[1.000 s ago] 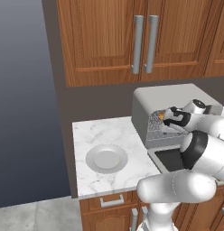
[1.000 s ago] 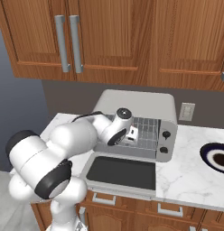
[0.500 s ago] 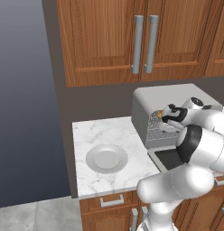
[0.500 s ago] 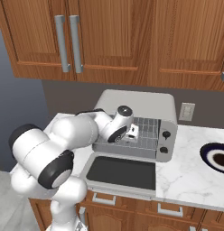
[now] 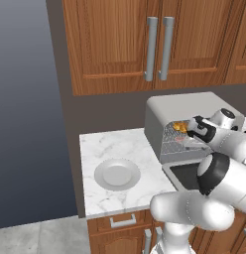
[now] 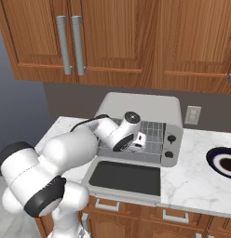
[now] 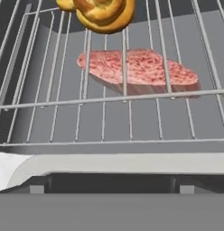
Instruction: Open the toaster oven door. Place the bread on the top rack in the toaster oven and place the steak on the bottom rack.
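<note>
The toaster oven [image 5: 187, 106] [image 6: 150, 109] stands on the counter with its door [image 6: 125, 177] [image 5: 187, 174] folded down flat. In the hand view the golden bread [image 7: 102, 11] lies on the top rack [image 7: 64, 103]. The pinkish-red steak [image 7: 138, 67] lies on the bottom rack [image 7: 132, 142] beneath it. In the left base view the bread [image 5: 180, 127] shows as a golden spot inside the oven. My gripper [image 5: 192, 130] [image 6: 138, 142] is at the oven's mouth, open, with nothing between its fingers.
A white plate [image 5: 117, 174] sits on the marble counter [image 5: 100, 149] left of the oven. A dark plate [image 6: 224, 162] lies at the far right. Wooden cabinets [image 6: 112, 42] hang low above. The open door juts over the counter's front edge.
The arm's elbow has swung a little while the hand has drawn back to the oven's mouth. The bread has not moved; the steak has been set down on the bottom rack. The gripper has opened.
</note>
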### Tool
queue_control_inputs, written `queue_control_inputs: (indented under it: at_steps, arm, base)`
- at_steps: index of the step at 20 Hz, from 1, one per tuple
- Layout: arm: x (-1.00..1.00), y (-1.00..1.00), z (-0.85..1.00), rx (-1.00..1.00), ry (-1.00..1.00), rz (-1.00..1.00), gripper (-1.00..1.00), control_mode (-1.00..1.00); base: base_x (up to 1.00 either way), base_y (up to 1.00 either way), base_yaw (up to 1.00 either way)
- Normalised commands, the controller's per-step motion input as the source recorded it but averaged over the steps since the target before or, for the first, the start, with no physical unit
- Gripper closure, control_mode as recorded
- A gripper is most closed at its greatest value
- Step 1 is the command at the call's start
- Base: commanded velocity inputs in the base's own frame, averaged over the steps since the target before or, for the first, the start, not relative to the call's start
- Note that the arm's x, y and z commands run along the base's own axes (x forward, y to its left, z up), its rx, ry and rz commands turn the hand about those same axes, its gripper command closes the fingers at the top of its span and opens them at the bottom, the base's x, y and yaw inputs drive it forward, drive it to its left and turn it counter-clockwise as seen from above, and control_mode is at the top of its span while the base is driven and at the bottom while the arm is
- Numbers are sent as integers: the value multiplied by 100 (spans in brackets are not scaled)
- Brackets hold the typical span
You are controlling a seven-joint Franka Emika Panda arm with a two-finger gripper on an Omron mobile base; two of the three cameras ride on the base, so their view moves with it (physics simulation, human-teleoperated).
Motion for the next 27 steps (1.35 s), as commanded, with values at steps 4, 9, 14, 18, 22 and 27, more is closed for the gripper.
queue_control_inputs:
  at_steps: [4, 9, 14, 18, 22, 27]
  arm:
    - [-78, -12, 16, 0, 0, 0, -100, -100]
    - [-82, -7, 23, -2, 0, 0, -100, -100]
    - [-89, -3, 17, -6, 0, 0, -100, -100]
    - [-82, 0, 12, -10, 0, 0, -100, -100]
    - [-87, 0, 9, -6, 0, 0, -100, -100]
    - [-85, 0, 7, -6, 0, 0, -100, -100]
  base:
    - [0, 0, 0]
    - [0, 0, 0]
    - [0, 0, 0]
    - [0, 0, 0]
    - [0, 0, 0]
    - [0, 0, 0]
